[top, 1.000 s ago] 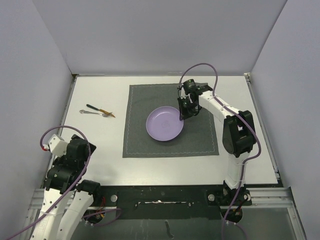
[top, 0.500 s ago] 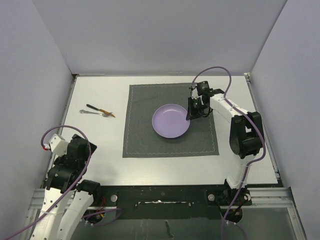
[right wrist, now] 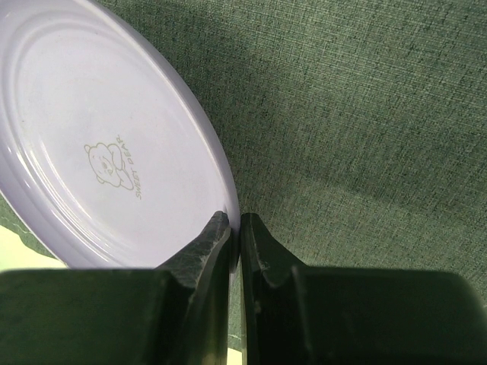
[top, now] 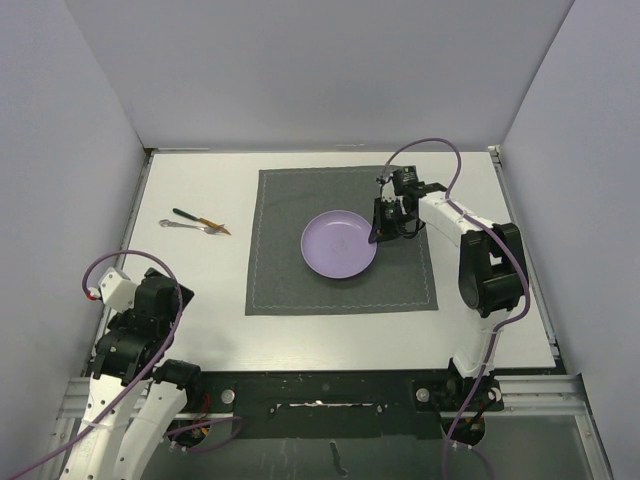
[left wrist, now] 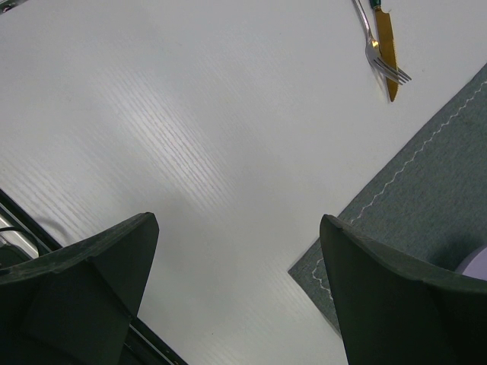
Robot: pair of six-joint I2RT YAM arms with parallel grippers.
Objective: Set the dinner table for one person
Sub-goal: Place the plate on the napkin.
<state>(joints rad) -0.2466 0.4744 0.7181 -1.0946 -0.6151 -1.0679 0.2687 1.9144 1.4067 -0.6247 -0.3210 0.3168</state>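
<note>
Top view first: the dinner table [top: 200, 290] is the big white tabletop filling the middle of the shot, walled in on three sides. A dark grey placemat [top: 290, 260] lies on it, a bit toward 12 o'clock from the table's centre.

On the mat there's a lavender plate [top: 338, 245], sitting about at the mat's middle. The wrist view shows a little bear print on its inside. I can't tell whether the plate is flat on the mat or tipped up a touch on the gripped side.

The right gripper [top: 377, 237] is at the plate's 3 o'clock edge. In its own camera the two fingers are pinched almost together with the thin rim of the plate caught between them, so it has hold of the plate.

The left gripper [left wrist: 237, 224] is tucked back around 7 o'clock near the table's front corner. Its fingers are spread wide with nothing between them, just bare table below and a corner of the mat.

Over at 9 o'clock from the mat, well apart from it on the bare table, are a fork [top: 183, 226] and a knife [top: 198, 219] with a gold blade and dark handle. They lie right beside each other with the knife on the 12 o'clock side, and they cross or touch near their tips.
</note>
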